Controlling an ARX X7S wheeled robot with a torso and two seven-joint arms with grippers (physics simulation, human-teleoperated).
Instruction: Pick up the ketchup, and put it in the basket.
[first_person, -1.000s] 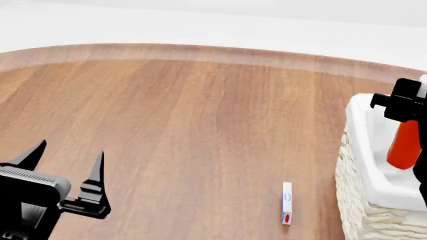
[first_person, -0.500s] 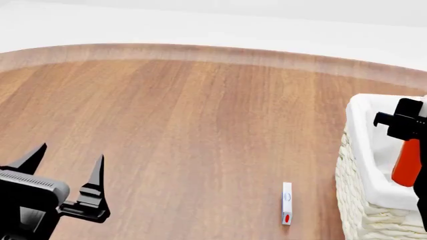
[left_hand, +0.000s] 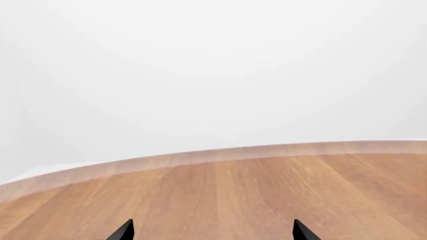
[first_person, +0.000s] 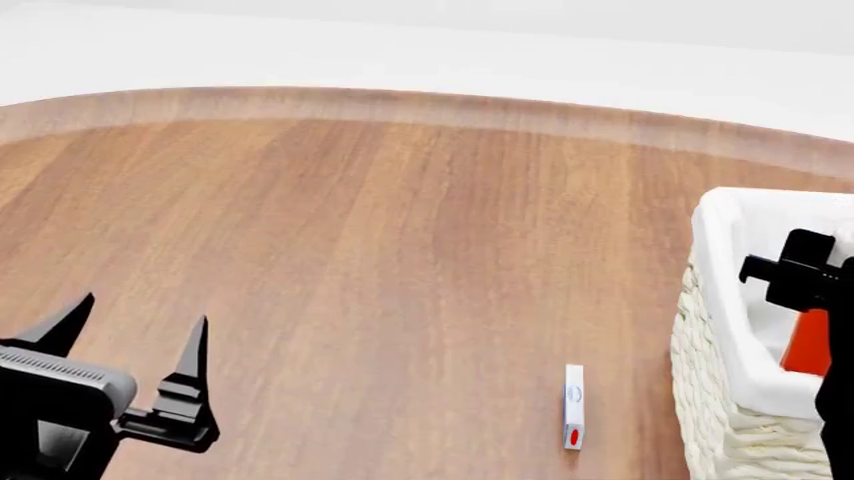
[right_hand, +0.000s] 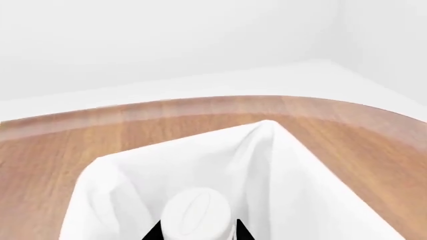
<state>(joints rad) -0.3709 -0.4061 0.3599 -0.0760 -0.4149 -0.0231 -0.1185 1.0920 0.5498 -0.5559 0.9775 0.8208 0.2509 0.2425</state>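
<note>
Ketchup lowered into the basket, not yet let go.

I hold the ketchup (first_person: 809, 343) upright with the right gripper (first_person: 801, 272); its fingers are closed around the bottle neck, just under the white cap (right_hand: 197, 214). The bottle is already inside the basket (first_person: 727, 300), between the white cloth walls. I see nothing else in it. I judge only the release is left. The left gripper (first_person: 131, 333) hangs over the worktop (first_person: 400, 250), fingers wide apart, empty.
</note>
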